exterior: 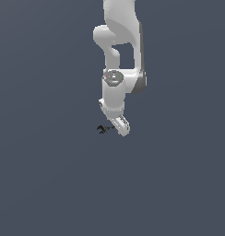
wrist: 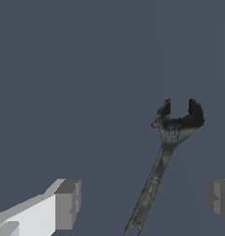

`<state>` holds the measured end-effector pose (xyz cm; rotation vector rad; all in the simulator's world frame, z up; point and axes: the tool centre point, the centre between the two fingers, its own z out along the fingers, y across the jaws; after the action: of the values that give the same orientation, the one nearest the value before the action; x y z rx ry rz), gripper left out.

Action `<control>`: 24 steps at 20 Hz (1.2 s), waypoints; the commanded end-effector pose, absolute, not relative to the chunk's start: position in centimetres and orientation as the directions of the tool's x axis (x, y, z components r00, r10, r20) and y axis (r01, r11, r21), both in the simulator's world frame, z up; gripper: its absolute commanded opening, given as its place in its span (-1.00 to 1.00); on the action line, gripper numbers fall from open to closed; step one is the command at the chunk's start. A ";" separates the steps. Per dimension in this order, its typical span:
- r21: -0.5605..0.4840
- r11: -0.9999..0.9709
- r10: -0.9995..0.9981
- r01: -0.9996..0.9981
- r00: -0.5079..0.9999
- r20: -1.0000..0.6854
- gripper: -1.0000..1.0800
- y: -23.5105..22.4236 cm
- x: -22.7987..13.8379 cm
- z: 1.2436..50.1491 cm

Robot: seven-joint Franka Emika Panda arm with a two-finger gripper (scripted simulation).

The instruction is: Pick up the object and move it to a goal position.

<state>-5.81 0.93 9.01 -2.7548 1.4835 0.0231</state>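
Hand [wrist: 142,203] wide open, gripping nothing, adjustable wrench [wrist: 162,161] lying between its fingers [wrist: 66,205]. Probably stiff, thin, slippery metal; best pinched mid-handle.

The surroundings consisted of one uniform slate-grey surface [exterior: 45,184] that filled both views edge to edge. No seam or horizon was discernible between floor and wall. Lighting was flat and even, marginally lighter toward the upper left of the exterior view.
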 end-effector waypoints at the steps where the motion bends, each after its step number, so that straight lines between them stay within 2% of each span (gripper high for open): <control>1: -0.003 -0.488 -0.872 -0.873 0.488 -0.018 0.92 1.0 -6.3 8.5; 14: 0.001 -0.181 -0.983 -0.983 0.181 -0.006 0.92 0.9 -8.7 6.4; 24: 0.000 -0.080 -0.997 -0.997 0.080 0.000 0.92 0.8 -9.5 5.8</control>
<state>-9.39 0.80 5.83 -2.3186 2.1196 0.0012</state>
